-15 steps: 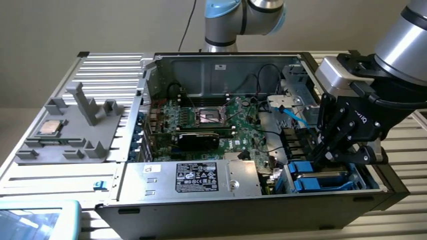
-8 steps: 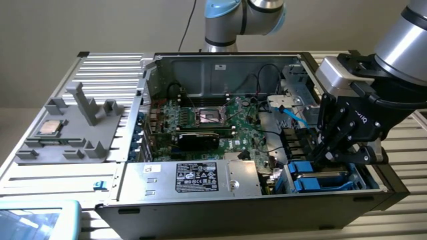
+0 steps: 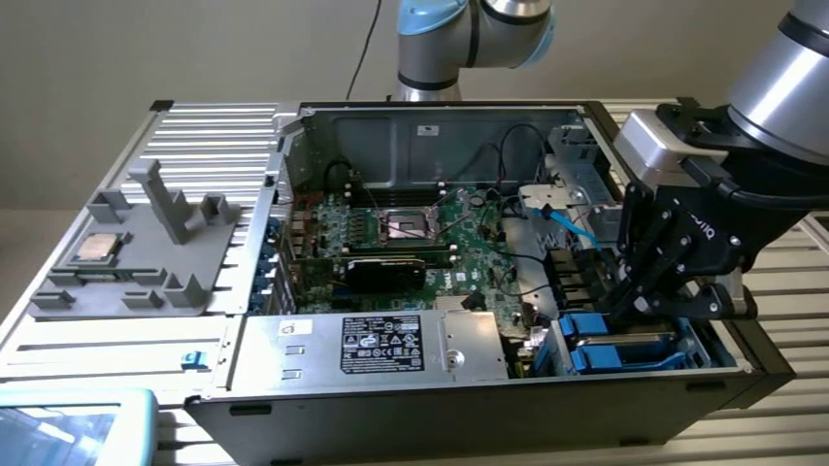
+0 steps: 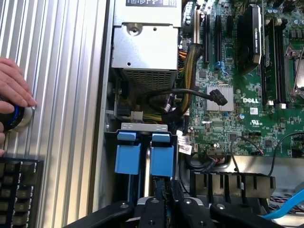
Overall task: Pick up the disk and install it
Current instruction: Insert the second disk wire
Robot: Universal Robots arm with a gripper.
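Wrist view: disk (image 4: pixel 161 156) is down in the drive bay at the case corner, standing on edge, blue carrier rail facing the camera, a second blue carrier (image 4: pixel 128 154) just beside it. Gripper (image 4: pixel 164 202) sits right over the disk's edge, fingers (image 4: pixel 153 209) nearly closed and pinched on it, as far as I can tell.

Exterior view: same story. Gripper (image 3: pixel 661 291) is low inside the case (image 3: pixel 388 417), at the exterior view's right, directly above the blue carriers (image 3: pixel 622 345). Disk is already off the bench (image 3: pixel 155 340) and in the bay, so I'd call this the install step, near the end: pushing it home, not picking it up. Can't tell whether it is fully seated.

Judgement on what it needs: straight push along the bay guides, no tilt, and watch the blue SATA cable (image 3: pixel 564 218) and the black cable (image 4: pixel 190 92) nearby.

Power supply (image 3: pixel 388 345) sits next to the bay, motherboard (image 3: pixel 414 233) beyond it. A hand (image 4: pixel 12 102) holds a round knob-like controller on the bench outside the case.
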